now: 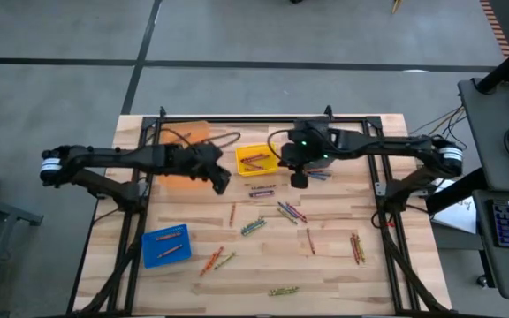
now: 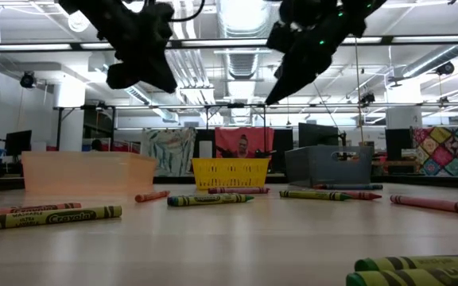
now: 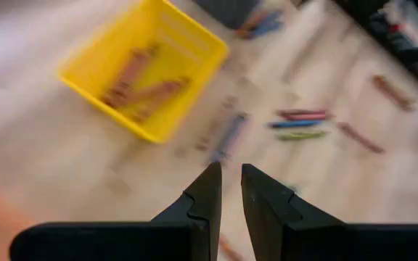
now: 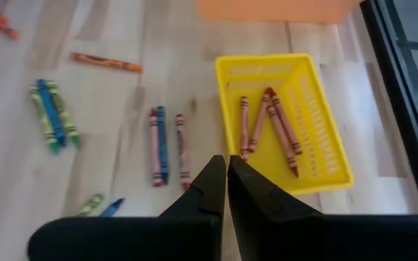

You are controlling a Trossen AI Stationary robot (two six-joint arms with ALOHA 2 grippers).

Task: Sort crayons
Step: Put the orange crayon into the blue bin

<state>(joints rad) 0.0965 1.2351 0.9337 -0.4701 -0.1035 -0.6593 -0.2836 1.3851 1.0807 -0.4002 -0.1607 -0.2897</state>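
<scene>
From above, I see my left pincer (image 1: pixel 220 183) hanging over the pale wooden bench (image 1: pixel 343 274), just beside the square yellow plastic bin (image 1: pixel 257 160), which has a few reddish wax crayons (image 1: pixel 254 160) in it. My right pincer (image 1: pixel 300 179) sits on the bin's other side. Thin wax crayons lie loose on the bench past both pincers: a short row (image 1: pixel 262 190) between the two tips, a cluster (image 1: pixel 291 212) below the right pincer, a pair (image 1: pixel 357 247) well apart toward the right edge. A blue plastic bin (image 1: pixel 165 245) holds two orange sticks, and an orange plastic bin (image 1: pixel 182 132) stands behind the left arm.

At bench height, both pincers hang clear above the surface, and the crayons lie flat below them, none touched.

Through the left wrist camera, my left pincer (image 3: pixel 225 190) has only a thin gap between its fingers, with nothing in it; the yellow bin (image 3: pixel 93 65) and a few crayons (image 3: pixel 300 123) lie ahead on the bench.

Through the right wrist camera, my right pincer (image 4: pixel 226 175) is pressed closed and empty, its tip over the near edge of the yellow bin (image 4: pixel 332 156); three crayons (image 4: pixel 167 148) lie side by side just beside it.
</scene>
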